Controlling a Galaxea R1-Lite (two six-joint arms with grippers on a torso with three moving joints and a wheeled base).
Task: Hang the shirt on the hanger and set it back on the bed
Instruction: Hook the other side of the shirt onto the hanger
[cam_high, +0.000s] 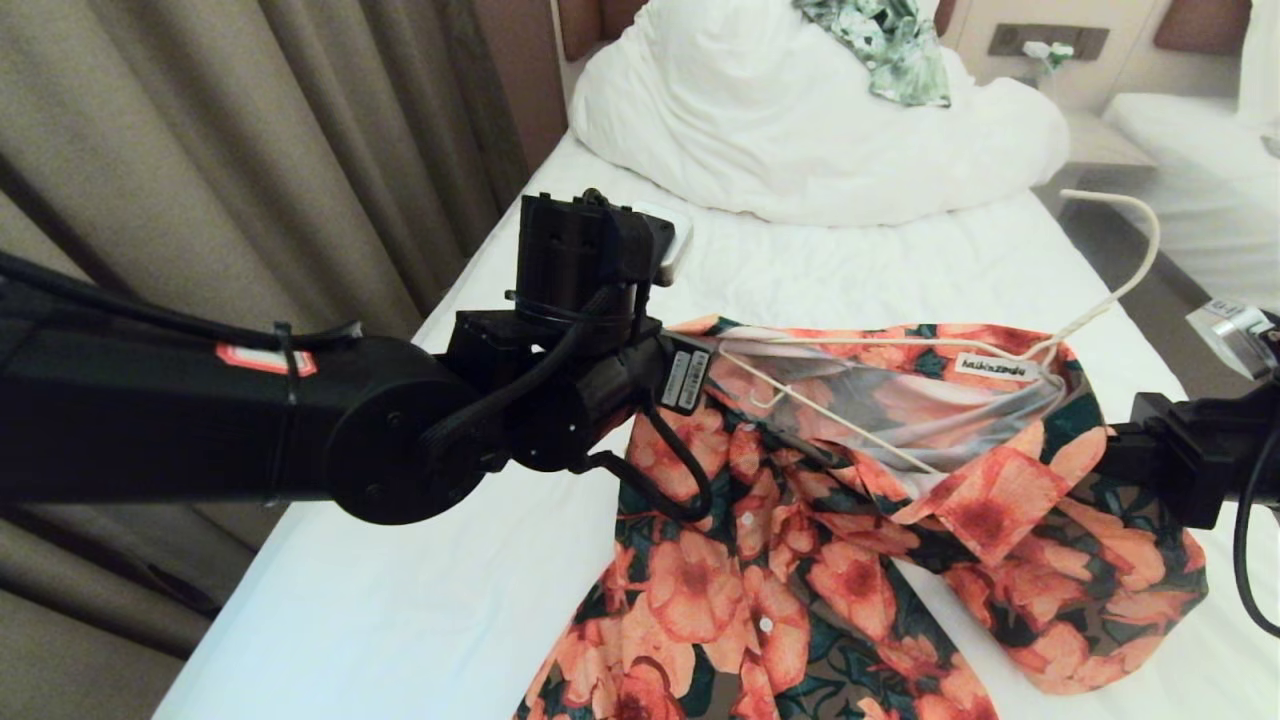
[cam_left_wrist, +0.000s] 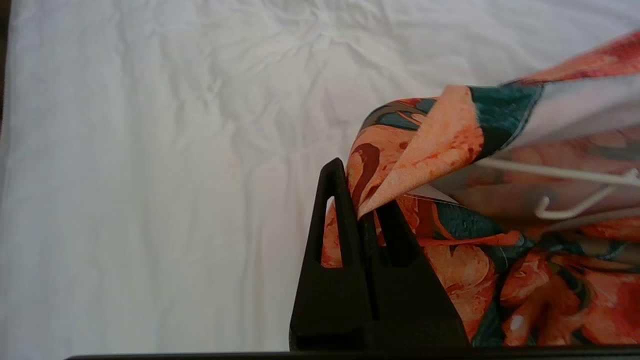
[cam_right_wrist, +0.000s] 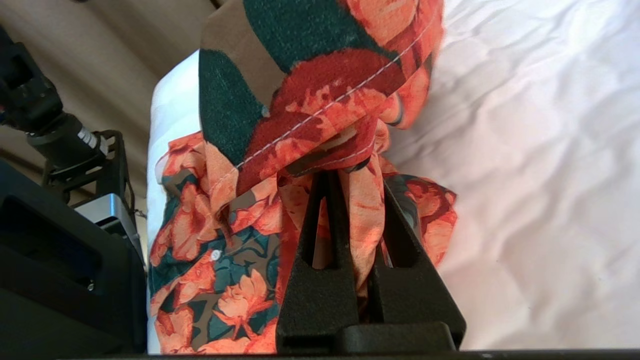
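The flowered shirt (cam_high: 800, 560) hangs stretched between my two grippers above the bed (cam_high: 450, 560), collar up and its lower part resting on the sheet. The cream hanger (cam_high: 1120, 290) sits inside the neck opening. Its hook sticks out past the collar on the right, and one arm with a notch hook (cam_left_wrist: 565, 212) shows inside the left shoulder. My left gripper (cam_left_wrist: 360, 200) is shut on the shirt's (cam_left_wrist: 450, 145) left shoulder edge. On the other side, the right gripper (cam_right_wrist: 355, 175) is shut on a bunch of the shirt's (cam_right_wrist: 310, 100) fabric. In the head view, wrist and cloth hide both sets of jaws.
A bulky white duvet (cam_high: 800, 130) lies at the head of the bed with a green-and-white leafy garment (cam_high: 890, 50) on top. Curtains (cam_high: 250, 150) hang close along the left side. A second white bed (cam_high: 1190, 180) stands to the right across a narrow gap (cam_high: 1150, 290).
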